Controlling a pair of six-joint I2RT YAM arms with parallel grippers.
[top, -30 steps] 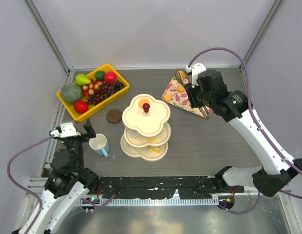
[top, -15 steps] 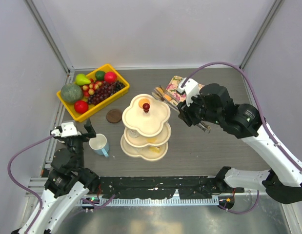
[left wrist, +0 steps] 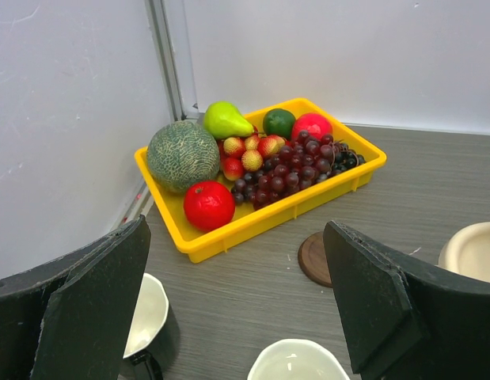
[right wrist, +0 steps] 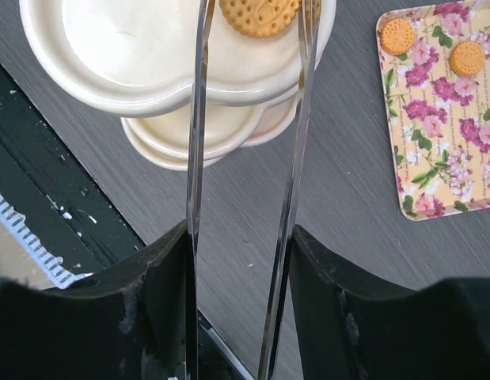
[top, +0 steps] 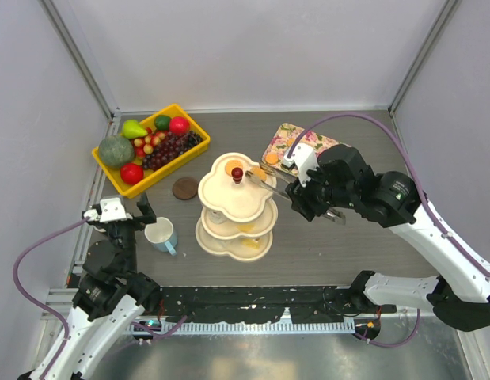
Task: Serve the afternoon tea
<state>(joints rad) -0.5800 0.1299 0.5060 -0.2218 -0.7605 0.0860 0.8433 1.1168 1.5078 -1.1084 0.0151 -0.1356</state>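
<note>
Top external view: the cream three-tier clover-shaped stand with a red knob (top: 229, 198) stands in the middle of the grey table. The right gripper (top: 296, 190) reaches toward it from the right side, its jaws clamped on a pair of long metal tongs (top: 270, 180). The tong tips lie over the right edge of the top tier, and a round orange biscuit (top: 259, 173) sits between them.

Right wrist view: the same biscuit (right wrist: 259, 16) lies between the two tong blades (right wrist: 199, 119) above the top tier (right wrist: 126, 47). Whether the blades pinch it cannot be told. To the right is the floral rectangular tray (right wrist: 442, 134), which carries two more orange biscuits.

The left gripper (top: 127, 215) hangs at the near left of the table with its jaws spread wide and nothing between them (left wrist: 237, 237). The pale blue mug (top: 161, 235) stands just beside it, left of the stand. A round brown coaster (top: 184, 188) lies between the stand and the yellow plastic bin of fruit (top: 169, 169) at the far left
</note>
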